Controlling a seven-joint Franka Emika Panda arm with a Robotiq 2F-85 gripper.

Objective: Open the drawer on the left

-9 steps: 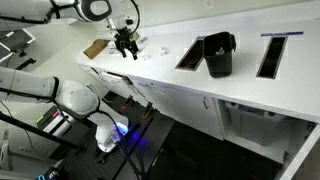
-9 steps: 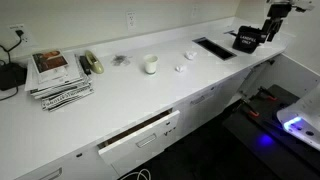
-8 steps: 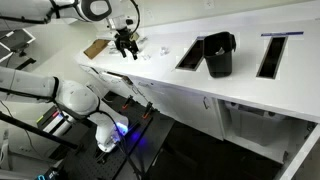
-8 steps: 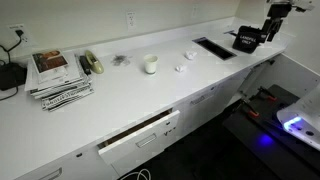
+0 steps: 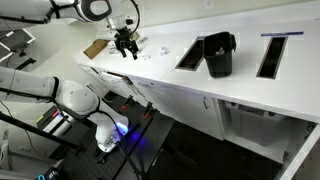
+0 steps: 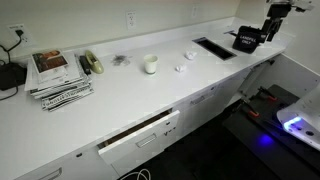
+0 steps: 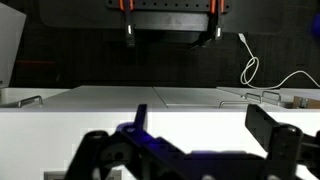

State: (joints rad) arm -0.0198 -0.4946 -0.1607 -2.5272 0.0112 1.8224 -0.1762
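White tabletop (image 5: 180, 82), exterior view: pincer (image 5: 125, 47) above it, spread. Exterior view: drawer (image 6: 140, 130) below tabletop's front edge, ajar. Wrist view: pincer (image 7: 185, 150) wide, empty. Risk: descent clips tabletop edge; fingers slip off drawer front.

drawer (image 6: 140, 132) inside mostly hidden, fingers (image 7: 272, 138) blurred, cut off below

I count along the white counter (image 6: 200, 85). On it are one stack of papers (image 6: 58, 75), one white cup (image 6: 151, 65), two small white objects (image 6: 188, 54), one black bin (image 5: 220, 53) and one brown board (image 5: 96, 47). Cut into the counter are two rectangular openings (image 5: 272, 55). Under its front edge, one drawer (image 6: 140, 135) stands ajar. On the wall above it are three outlets (image 6: 131, 19).
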